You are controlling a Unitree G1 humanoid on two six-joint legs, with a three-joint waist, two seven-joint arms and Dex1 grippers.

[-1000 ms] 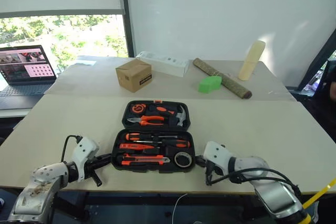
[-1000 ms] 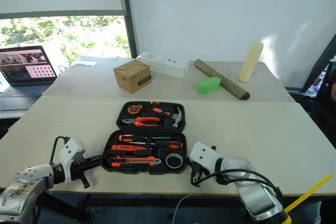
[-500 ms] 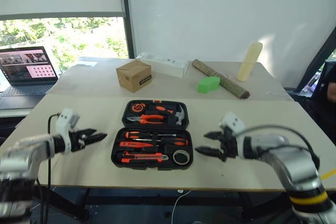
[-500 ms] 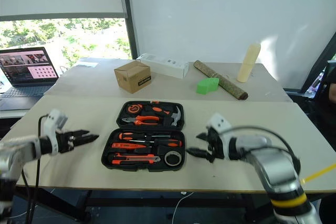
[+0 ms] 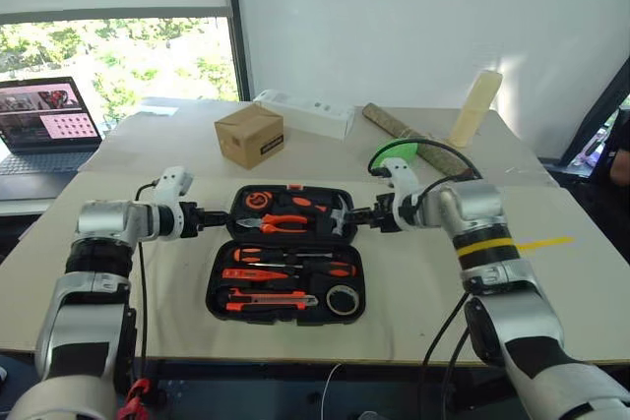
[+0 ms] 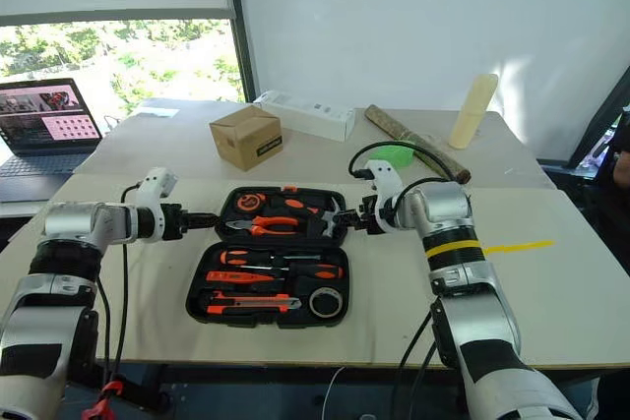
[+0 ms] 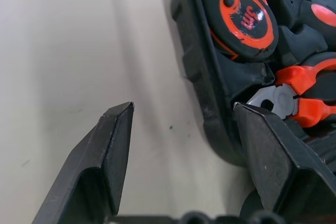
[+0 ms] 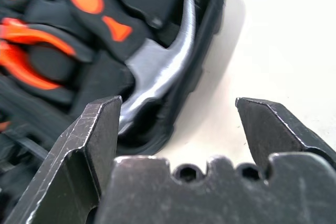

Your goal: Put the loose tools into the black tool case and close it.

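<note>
The tool case (image 5: 286,254) is black, its screwdrivers (image 5: 285,264) orange and black with thin silver shafts. Behind them in the case, the pliers (image 5: 279,224) have orange handles and the hammer (image 8: 157,66) a silver head. Beyond the case, the cardboard box (image 5: 250,136) is brown and the block (image 5: 392,154) bright green. The desk (image 5: 551,282) is pale beige.

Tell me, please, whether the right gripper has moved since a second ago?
Yes. The right gripper has moved from beside the near half of the tool case, at the table's front edge, away to the right edge of the far half.
</note>
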